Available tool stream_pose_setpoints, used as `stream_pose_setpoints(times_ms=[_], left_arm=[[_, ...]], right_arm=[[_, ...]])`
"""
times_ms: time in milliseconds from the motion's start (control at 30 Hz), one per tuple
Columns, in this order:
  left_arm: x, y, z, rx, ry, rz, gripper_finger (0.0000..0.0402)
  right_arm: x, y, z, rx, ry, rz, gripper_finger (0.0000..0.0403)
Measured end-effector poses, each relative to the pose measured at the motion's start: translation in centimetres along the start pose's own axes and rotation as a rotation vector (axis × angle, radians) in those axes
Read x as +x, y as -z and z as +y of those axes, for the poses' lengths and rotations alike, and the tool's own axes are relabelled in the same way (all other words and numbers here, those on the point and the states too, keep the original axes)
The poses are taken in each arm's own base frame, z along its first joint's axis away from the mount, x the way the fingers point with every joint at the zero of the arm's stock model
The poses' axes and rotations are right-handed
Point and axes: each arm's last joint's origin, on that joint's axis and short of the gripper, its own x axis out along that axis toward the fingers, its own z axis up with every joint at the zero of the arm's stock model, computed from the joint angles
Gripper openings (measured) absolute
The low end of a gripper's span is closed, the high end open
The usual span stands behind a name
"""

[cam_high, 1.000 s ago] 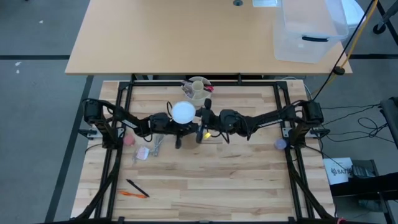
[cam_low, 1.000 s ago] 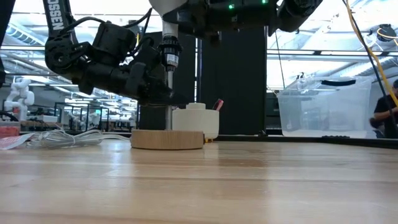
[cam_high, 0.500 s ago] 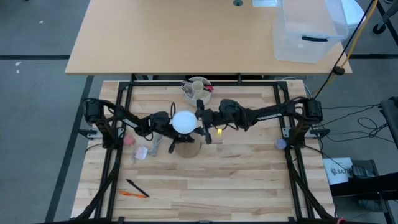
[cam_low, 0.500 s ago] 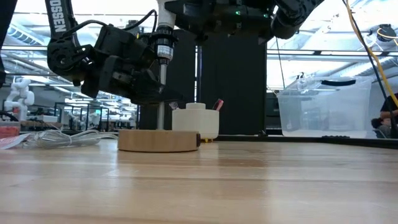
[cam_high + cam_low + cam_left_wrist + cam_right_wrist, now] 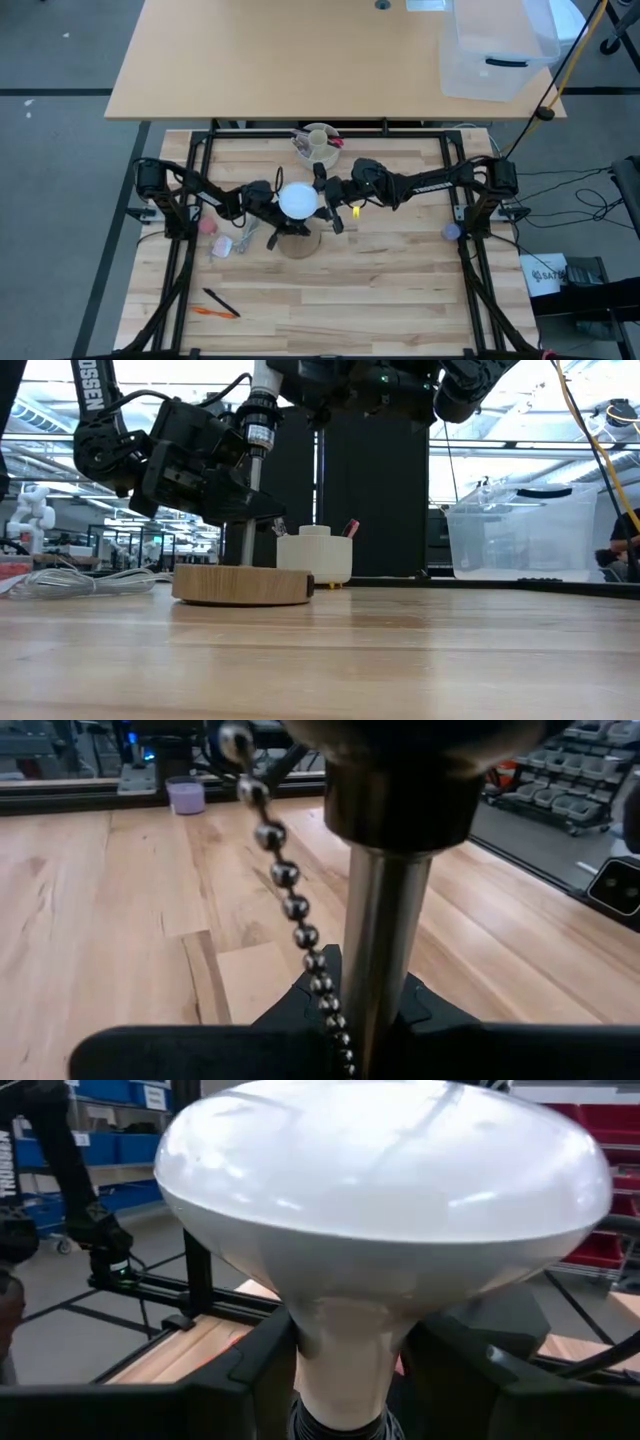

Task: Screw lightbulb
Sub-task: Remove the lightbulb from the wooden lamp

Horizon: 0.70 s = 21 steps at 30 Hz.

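A lamp stands mid-table: a round wooden base [image 5: 240, 584] on the table, a thin metal pole [image 5: 249, 510] rising from it, and a socket [image 5: 262, 420] at the top with a bead chain [image 5: 290, 890] hanging beside the pole. The white lightbulb [image 5: 297, 199] sits dome up over the socket and fills the right wrist view [image 5: 385, 1210]. My left gripper [image 5: 272, 212] is shut on the pole. My right gripper [image 5: 322, 200] is shut on the bulb. My left gripper pinches the lamp's pole [image 5: 375, 970] between its two fingers, about midway up. The fingers come level from the table's left and lie across the pole. The pole leans slightly and the base rests on the table. My right gripper pinches the bulb's tapering neck [image 5: 345, 1360] just under the dome, one finger [image 5: 250, 1375] on each side. The fingers come level from the table's right. The bulb stands dome up over the socket; whether its screw end is in the socket is hidden.
A cream cup with pens [image 5: 318, 143] stands just beyond the lamp. White cable [image 5: 245, 238] and a pink thing [image 5: 207, 226] lie to its left. A pen and an orange tool [image 5: 220, 305] lie near left. A clear bin [image 5: 495, 50] sits on the far table.
The lamp with the bulb has shifted toward the table's near edge and a little left, both grippers going with it. Its base has slid along the table and shows from under the bulb in the high view. The pole now leans slightly.
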Motion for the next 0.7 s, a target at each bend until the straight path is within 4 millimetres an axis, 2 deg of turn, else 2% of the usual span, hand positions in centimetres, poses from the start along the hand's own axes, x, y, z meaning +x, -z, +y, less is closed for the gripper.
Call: stream_pose_setpoints(times_ms=[333,700], left_arm=[[0.0,0.1,0.1,-0.003,-0.053,0.012,0.0023],[0.0,0.0,0.3,-0.013,-0.102,0.015,0.0023]], right_arm=[[0.1,-0.2,0.3,0.024,0.01,0.002,0.0262],[-0.4,-1.1,0.6,0.044,0.055,0.057,0.0271]])
